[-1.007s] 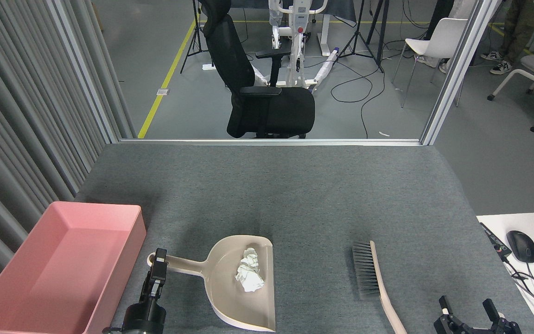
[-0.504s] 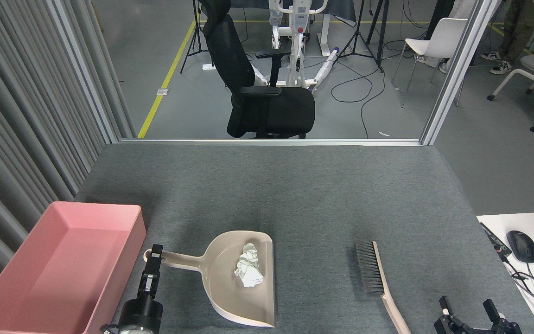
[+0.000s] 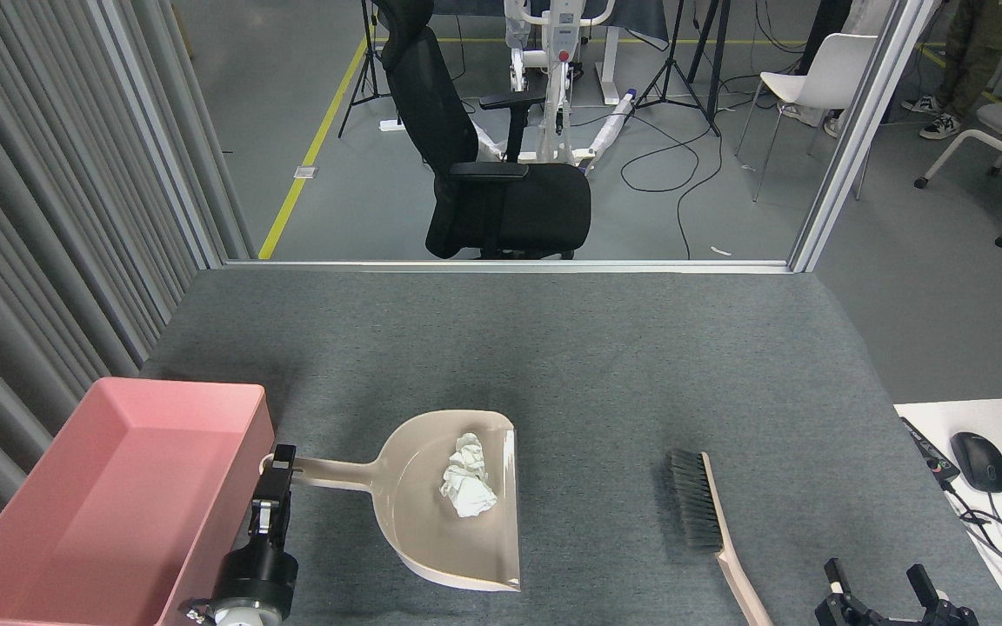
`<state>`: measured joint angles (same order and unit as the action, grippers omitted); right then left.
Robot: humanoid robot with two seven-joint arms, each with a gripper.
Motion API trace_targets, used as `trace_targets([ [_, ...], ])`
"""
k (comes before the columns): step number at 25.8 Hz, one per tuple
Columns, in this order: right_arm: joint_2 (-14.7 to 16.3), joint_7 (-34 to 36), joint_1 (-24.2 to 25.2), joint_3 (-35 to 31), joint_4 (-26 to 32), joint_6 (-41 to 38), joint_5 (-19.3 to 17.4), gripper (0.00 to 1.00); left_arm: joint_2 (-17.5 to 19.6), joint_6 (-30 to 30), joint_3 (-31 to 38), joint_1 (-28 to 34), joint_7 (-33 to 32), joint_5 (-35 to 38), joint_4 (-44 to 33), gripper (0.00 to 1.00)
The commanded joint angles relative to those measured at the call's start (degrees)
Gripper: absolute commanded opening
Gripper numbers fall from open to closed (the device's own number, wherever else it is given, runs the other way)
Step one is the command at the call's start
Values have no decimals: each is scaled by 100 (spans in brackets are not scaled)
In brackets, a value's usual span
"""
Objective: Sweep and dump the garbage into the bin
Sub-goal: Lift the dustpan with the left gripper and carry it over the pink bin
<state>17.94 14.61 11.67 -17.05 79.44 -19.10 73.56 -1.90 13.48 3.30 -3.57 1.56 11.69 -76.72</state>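
Left gripper (image 3: 277, 474) jaws clamped on beige plastic dustpan (image 3: 453, 504) handle | crumpled white tissue garbage (image 3: 467, 487) featherlight, easily spilled | right gripper (image 3: 879, 584) jaws apart

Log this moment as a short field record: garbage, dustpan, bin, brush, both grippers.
garbage: crumpled white tissue wad lying inside the dustpan
dustpan: beige plastic handled dustpan, handle pointing left toward the bin
bin: shallow pink plastic tray at table's left, no garbage visible in it
brush: beige-handled hand brush with dark bristles lying free on the grey table
left gripper: shut on the dustpan handle's end
right gripper: open, holding nothing, near the bottom edge
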Motion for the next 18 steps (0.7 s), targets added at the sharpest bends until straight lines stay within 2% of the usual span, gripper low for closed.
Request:
trace_targets([
  [1, 7, -2, 2, 0, 1, 2, 0, 99, 40, -179, 4, 14, -112, -193, -308, 22],
  [9, 7, -2, 10, 9, 1, 20, 0, 99, 76, -434, 145, -83, -253, -527, -493, 24],
  [13, -1, -11, 2, 26, 1, 46, 0, 99, 295, -751, 391, -338, -394, -870, -590, 25],
  [18, -72, -20, -7, 35, 1, 55, 9, 99, 401, -812, 778, -487, -411, -1125, -572, 25],
])
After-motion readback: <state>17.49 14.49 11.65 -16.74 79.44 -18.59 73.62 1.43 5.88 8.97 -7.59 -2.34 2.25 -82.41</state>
